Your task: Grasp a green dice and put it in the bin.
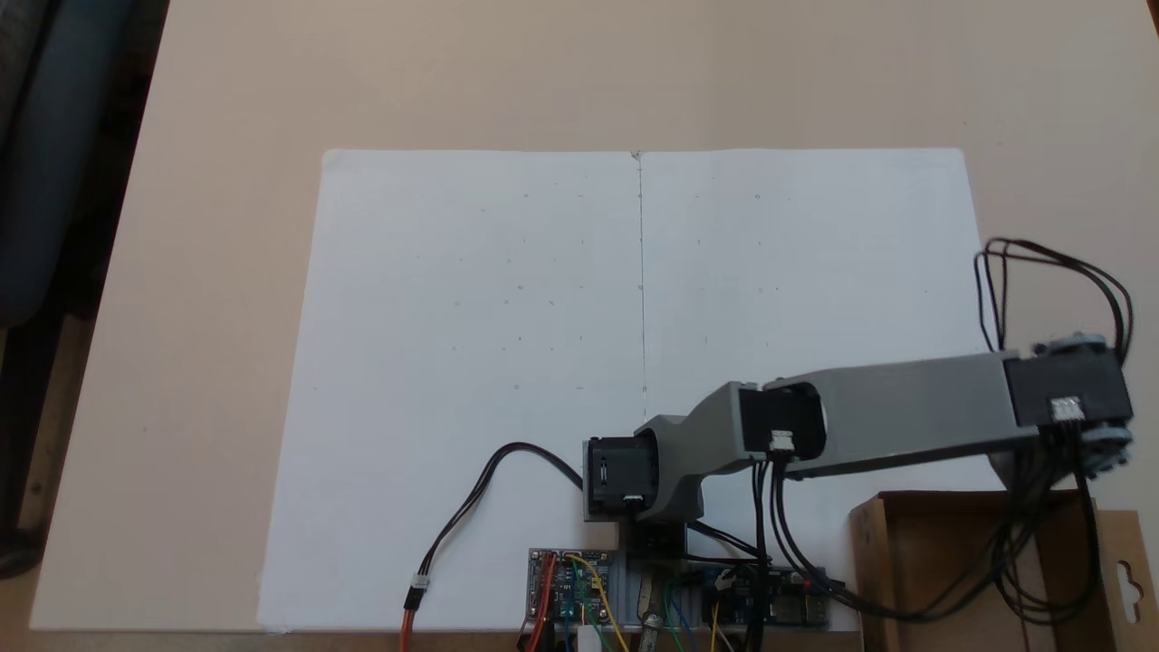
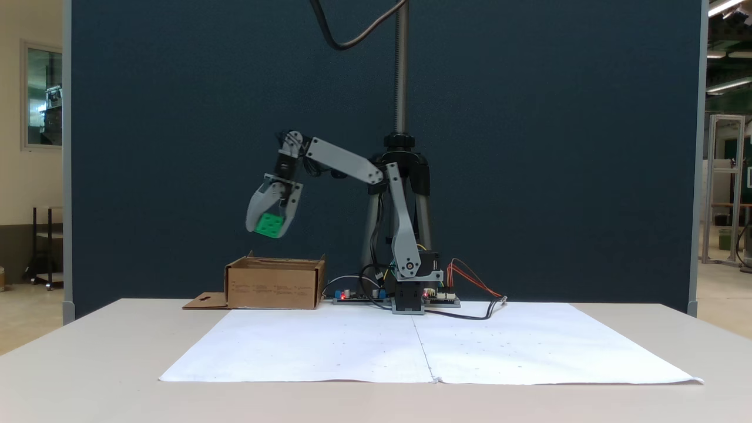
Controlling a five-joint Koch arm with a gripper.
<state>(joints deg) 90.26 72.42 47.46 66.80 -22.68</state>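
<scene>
In a fixed view the green dice (image 2: 270,225) hangs in the air, clamped between the grey fingers of my gripper (image 2: 269,226). It sits well above the bin (image 2: 275,284), a shallow brown cardboard box on the table, over its left half. From above, the bin (image 1: 924,561) lies at the lower right with its cutout flap (image 1: 1125,575) spread out. There the arm's wrist (image 1: 1068,398) reaches over the box's far edge and hides the gripper and dice beneath it.
A large white paper sheet (image 1: 543,362) covers the middle of the table. The arm's base (image 2: 409,291) and circuit boards (image 1: 570,584) with loose wires stand beside the bin. A dark partition (image 2: 529,147) rises behind the table.
</scene>
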